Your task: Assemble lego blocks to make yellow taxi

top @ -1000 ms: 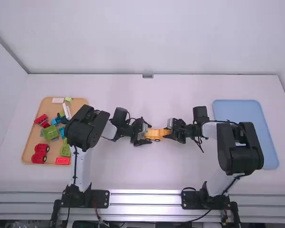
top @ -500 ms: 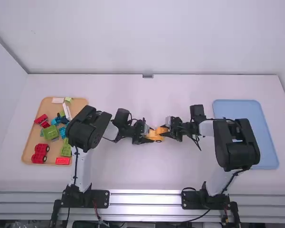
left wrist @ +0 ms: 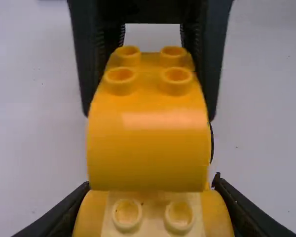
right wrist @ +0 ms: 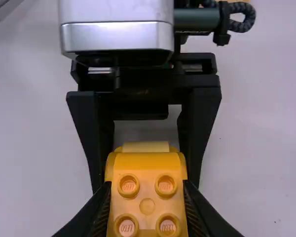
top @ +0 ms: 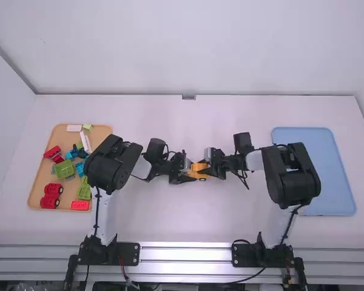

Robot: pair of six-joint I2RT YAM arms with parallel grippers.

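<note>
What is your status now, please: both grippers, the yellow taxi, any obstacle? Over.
Left gripper shut on one end of yellow taxi. Right gripper shut on other end. Grippers very near; may crowd each other.

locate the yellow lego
In the high view, the yellow lego is near the middle, between the left claw and right claw, left of the blue tray.

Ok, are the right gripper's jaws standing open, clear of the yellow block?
No, the right gripper has its jaws up against both sides of the studded yellow block.
</note>
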